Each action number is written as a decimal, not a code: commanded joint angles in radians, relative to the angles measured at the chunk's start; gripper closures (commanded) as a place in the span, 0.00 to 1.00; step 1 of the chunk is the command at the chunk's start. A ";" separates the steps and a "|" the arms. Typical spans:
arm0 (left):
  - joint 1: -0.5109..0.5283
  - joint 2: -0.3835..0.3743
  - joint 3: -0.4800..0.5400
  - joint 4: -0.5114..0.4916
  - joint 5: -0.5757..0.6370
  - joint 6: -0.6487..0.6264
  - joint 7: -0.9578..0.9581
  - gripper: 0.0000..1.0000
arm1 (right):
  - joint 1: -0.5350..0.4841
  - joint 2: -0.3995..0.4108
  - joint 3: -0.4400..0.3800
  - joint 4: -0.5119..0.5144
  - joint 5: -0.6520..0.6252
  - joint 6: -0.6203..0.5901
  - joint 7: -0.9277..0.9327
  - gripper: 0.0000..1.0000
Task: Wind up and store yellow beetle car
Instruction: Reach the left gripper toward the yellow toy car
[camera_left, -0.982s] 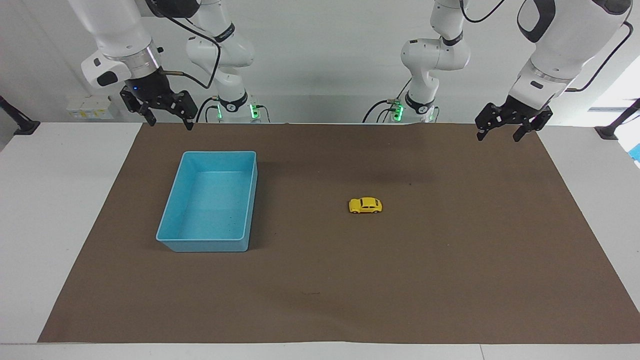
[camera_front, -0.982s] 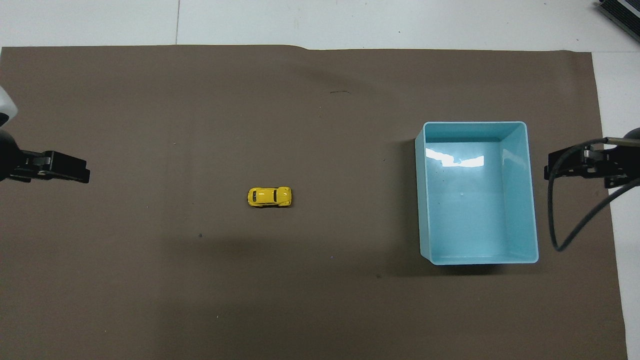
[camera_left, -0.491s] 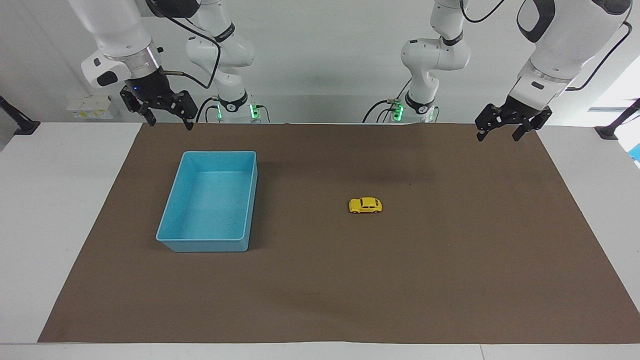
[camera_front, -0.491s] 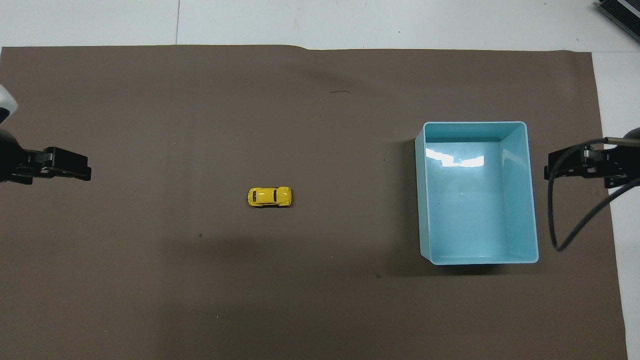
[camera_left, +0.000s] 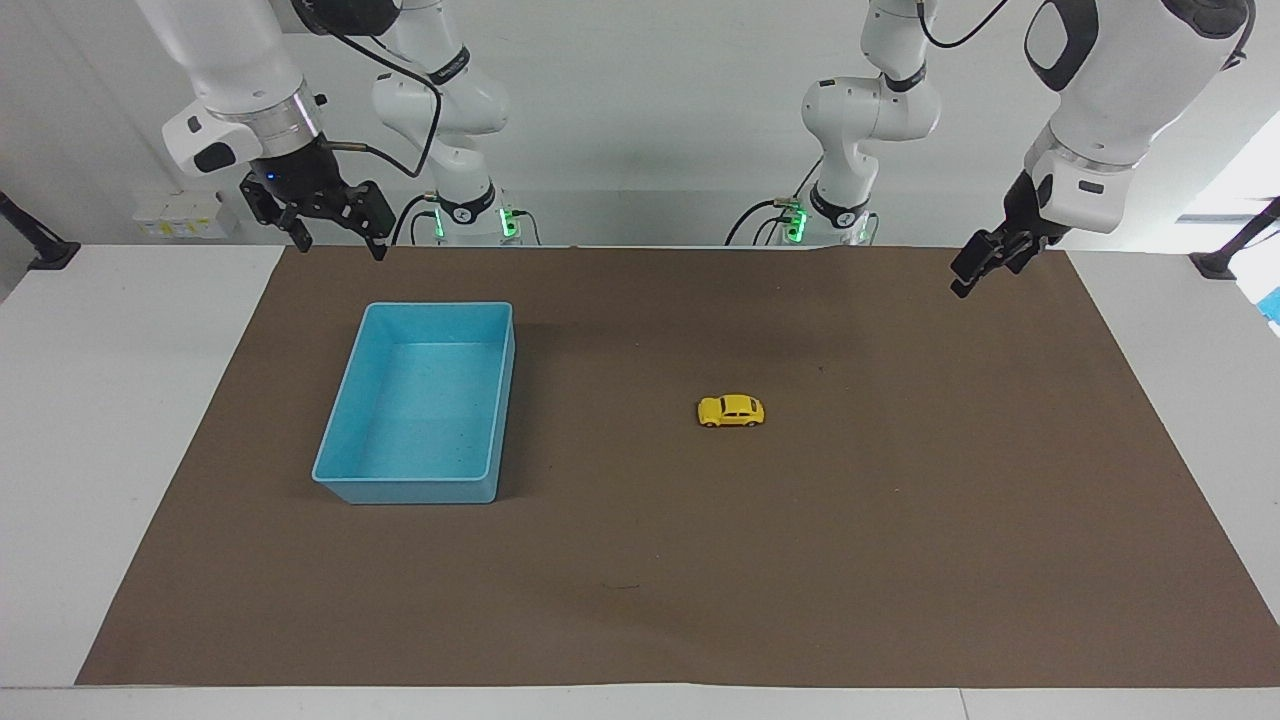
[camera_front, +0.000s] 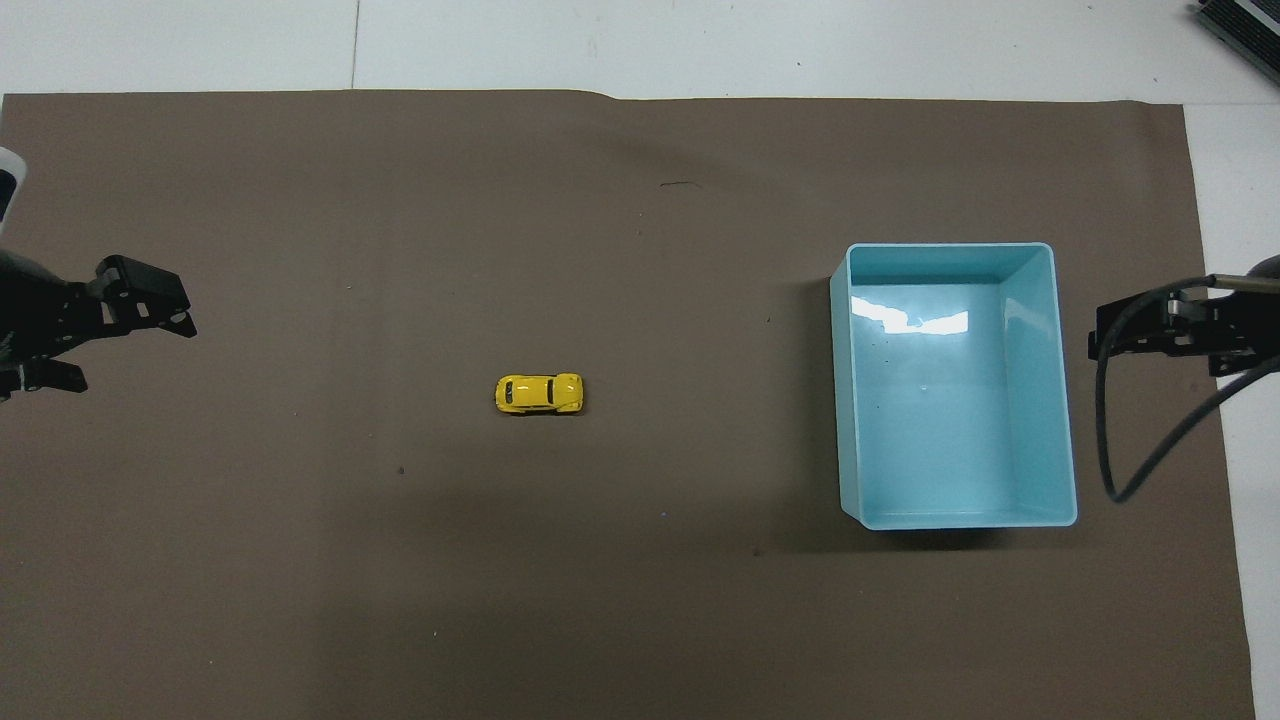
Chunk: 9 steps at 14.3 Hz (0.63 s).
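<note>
Yellow beetle car (camera_left: 731, 411), no markings.

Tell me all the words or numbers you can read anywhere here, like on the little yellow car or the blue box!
There are no words or numbers to read.
The tiny yellow beetle-shaped toy car shows only dark windows, no writing.
The light blue rectangular plastic bin is plain.
The brown paper mat has only small specks.
The white robot arm bases carry small dark ring marks, too small to read.
</note>
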 joint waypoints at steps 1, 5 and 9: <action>-0.025 -0.003 0.002 -0.020 0.000 0.018 -0.176 0.00 | -0.015 -0.003 0.010 0.002 0.004 -0.015 -0.025 0.00; -0.062 -0.008 0.000 -0.043 -0.002 0.017 -0.484 0.00 | -0.015 -0.003 0.008 0.002 0.004 -0.015 -0.025 0.00; -0.082 -0.008 0.000 -0.064 -0.023 0.021 -0.809 0.00 | -0.015 -0.003 0.010 0.002 0.004 -0.015 -0.025 0.00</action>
